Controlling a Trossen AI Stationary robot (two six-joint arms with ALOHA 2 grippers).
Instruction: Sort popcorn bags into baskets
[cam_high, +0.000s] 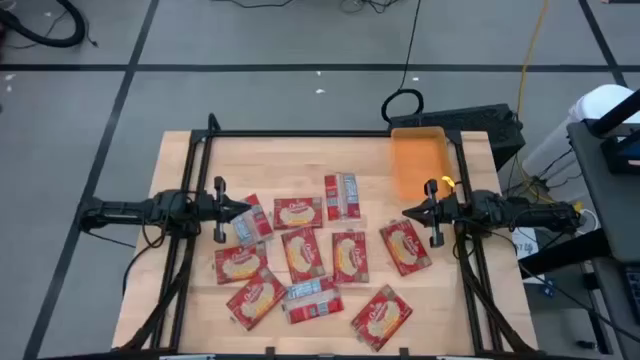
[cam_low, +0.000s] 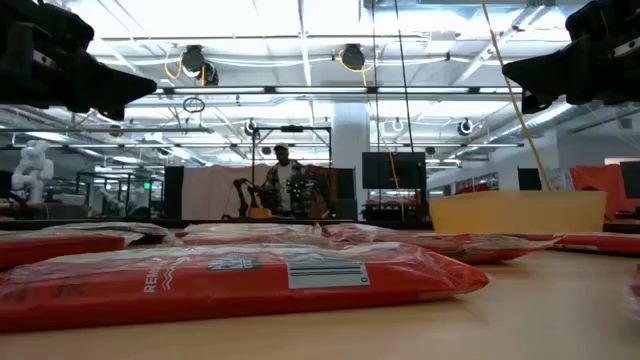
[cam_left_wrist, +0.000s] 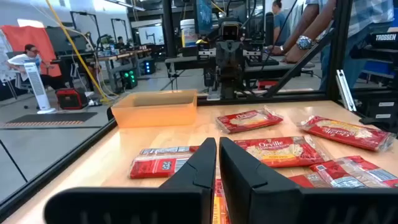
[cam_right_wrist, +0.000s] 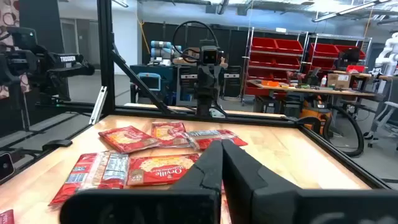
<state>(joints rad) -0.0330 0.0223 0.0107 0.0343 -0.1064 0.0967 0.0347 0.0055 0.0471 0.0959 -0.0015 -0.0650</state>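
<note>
Wooden table (cam_high: 180, 160) from above: we see the popcorn bags (cam_high: 310, 255) scattered mid-table and the orange basket (cam_high: 418, 160) empty at its far right corner; the left gripper (cam_high: 240, 208) and right gripper (cam_high: 408, 212) hover at either side. Low view: bags lie flat. Both wrist views show fingers clenched on nothing. We judge sorting unstarted; next, open over a bag.

"Orville" reads in white on a red popcorn bag (cam_left_wrist: 283, 149) near the left wrist camera and again on another bag (cam_right_wrist: 165, 169) at the right wrist camera's 7 o'clock.
</note>
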